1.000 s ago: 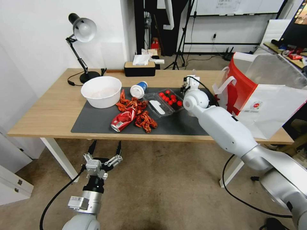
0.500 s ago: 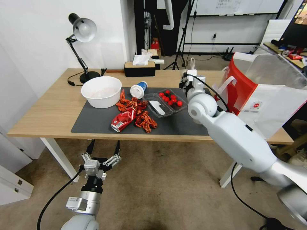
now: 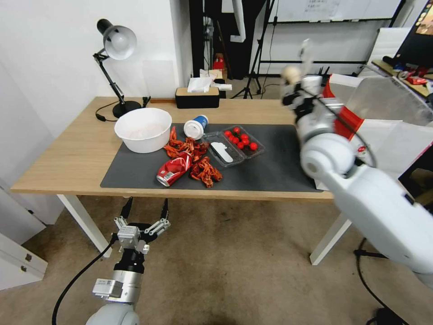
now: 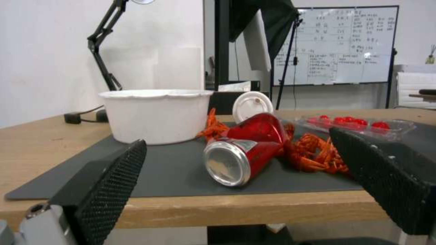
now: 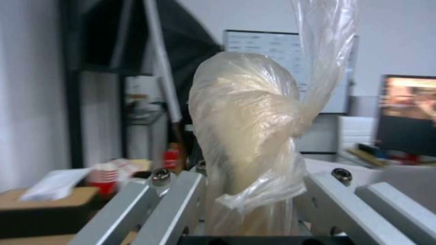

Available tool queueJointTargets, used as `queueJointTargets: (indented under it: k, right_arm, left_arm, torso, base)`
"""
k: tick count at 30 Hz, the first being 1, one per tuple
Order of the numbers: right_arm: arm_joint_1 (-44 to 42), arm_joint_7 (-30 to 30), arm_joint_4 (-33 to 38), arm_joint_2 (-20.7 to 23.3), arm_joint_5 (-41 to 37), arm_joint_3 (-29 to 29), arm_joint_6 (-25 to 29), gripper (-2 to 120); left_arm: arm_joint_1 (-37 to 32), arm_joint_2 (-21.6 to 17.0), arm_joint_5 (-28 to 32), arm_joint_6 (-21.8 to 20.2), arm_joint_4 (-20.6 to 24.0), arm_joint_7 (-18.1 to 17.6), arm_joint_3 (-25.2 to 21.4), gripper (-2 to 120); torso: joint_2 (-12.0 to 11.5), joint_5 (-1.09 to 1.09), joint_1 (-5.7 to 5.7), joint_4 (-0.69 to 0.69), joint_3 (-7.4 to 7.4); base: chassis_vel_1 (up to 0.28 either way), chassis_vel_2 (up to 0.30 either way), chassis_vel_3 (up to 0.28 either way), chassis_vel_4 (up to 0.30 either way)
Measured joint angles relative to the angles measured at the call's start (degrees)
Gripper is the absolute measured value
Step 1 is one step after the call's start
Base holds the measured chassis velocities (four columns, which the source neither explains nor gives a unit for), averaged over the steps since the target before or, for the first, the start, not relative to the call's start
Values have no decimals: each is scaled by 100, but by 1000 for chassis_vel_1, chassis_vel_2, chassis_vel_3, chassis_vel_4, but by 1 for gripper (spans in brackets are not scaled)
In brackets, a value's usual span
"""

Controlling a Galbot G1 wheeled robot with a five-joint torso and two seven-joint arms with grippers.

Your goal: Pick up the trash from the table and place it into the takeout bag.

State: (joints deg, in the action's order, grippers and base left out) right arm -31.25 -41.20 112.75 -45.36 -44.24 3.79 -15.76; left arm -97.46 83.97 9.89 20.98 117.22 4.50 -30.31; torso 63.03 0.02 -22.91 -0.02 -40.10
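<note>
Right pincer, upper right of head view beside large white-and-red paper takeout bag, clamped crumpled clear plastic wrapper: judged light, soft, slippery, best pinched at bunched middle. Left pincer, lower left below surface, gaped empty.

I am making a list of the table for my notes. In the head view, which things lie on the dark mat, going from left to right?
White bowl → crushed red can → blue-and-white paper cup → clear tray of small red fruits.
</note>
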Motion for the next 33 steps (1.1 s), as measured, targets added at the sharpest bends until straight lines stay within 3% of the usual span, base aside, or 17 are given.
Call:
queueJointTargets:
  k: [9,18,19,21,33]
  right_arm:
    - [-514,-217,48,376,-409,958,-172,9]
    - [-676,-320,53,524,-653,1161,-311,14]
    - [-700,-395,-9,555,-709,1185,-362,29]
    - [-696,-453,-45,547,-761,1174,-403,39]
    - [-686,-546,6,466,-795,1063,-491,81]
  left_arm:
    - [2,-15,-5,-23,-26,9,1,100]
    - [-7,5,-8,-26,-23,22,3,100]
    - [7,42,-20,-26,-34,39,25,100]
    - [22,63,-26,-29,-46,76,54,100]
    - [10,22,2,-28,-28,94,15,100]
  torso:
    - [0,-2,0,2,-1]
    - [0,-2,0,2,-1]
    - [0,-2,0,2,-1]
    - [0,-2,0,2,-1]
    - [0,-3,-1,2,0]
  base:
    - [0,0,0,0]
    - [0,0,0,0]
    - [0,0,0,0]
    - [0,0,0,0]
    - [0,0,0,0]
